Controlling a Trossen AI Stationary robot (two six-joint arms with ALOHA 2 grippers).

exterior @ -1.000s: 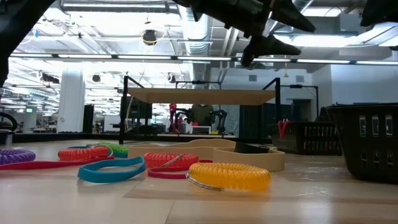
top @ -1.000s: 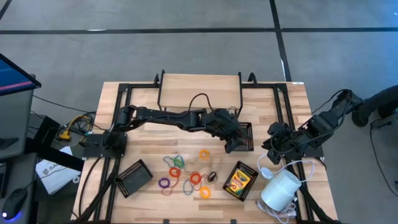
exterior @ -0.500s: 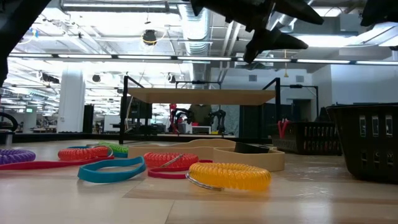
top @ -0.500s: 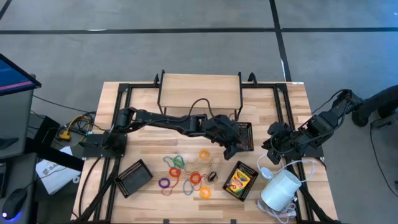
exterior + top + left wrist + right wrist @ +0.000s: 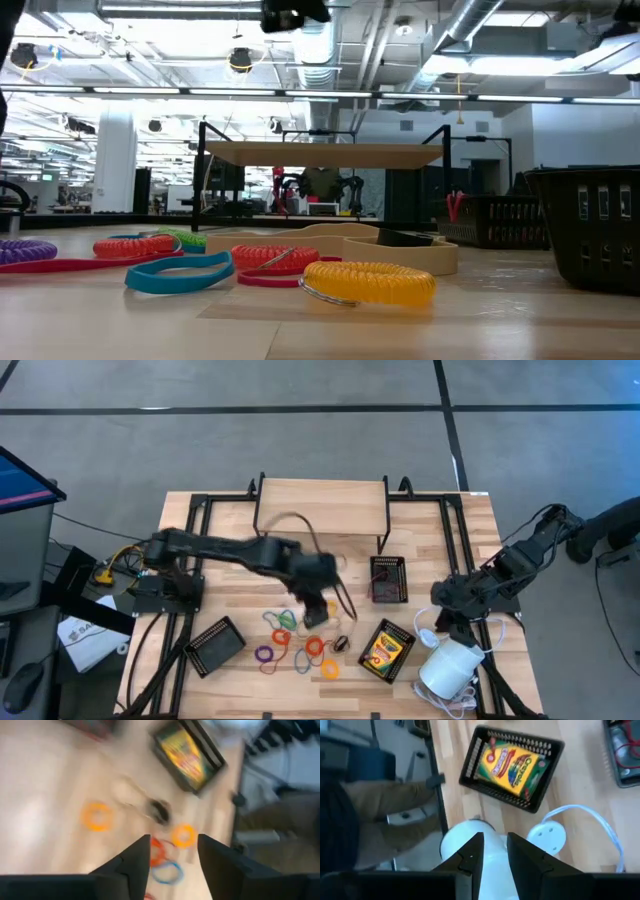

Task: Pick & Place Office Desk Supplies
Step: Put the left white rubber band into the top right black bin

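Note:
Several coloured elastic loops (image 5: 300,645) lie scattered on the wooden table near its front edge; in the low view they show as a yellow coil (image 5: 370,282) and a blue band (image 5: 180,272). A yellow-and-green crayon box (image 5: 385,650) lies in a black mesh tray (image 5: 470,767). My left gripper (image 5: 318,612) hovers open over the loops, with orange loops (image 5: 97,816) beyond its fingers and nothing between them (image 5: 172,857). My right gripper (image 5: 447,622) hangs at the right, open by a narrow gap (image 5: 495,852), above the white cylinder (image 5: 465,837).
A second black mesh tray (image 5: 388,580) with red things in it stands right of centre, and a third (image 5: 215,643) lies at the front left. The white cylinder (image 5: 450,665) and its cord (image 5: 480,625) lie at the front right. A wooden shelf (image 5: 322,505) stands at the back.
My left gripper has swung from over the mesh tray right of centre toward the table's left and near edges, and now hangs above the loops; in the low view it has gone left and up, its tip still showing at the top edge. My right gripper has turned and moved toward the near edge, over the white cylinder.

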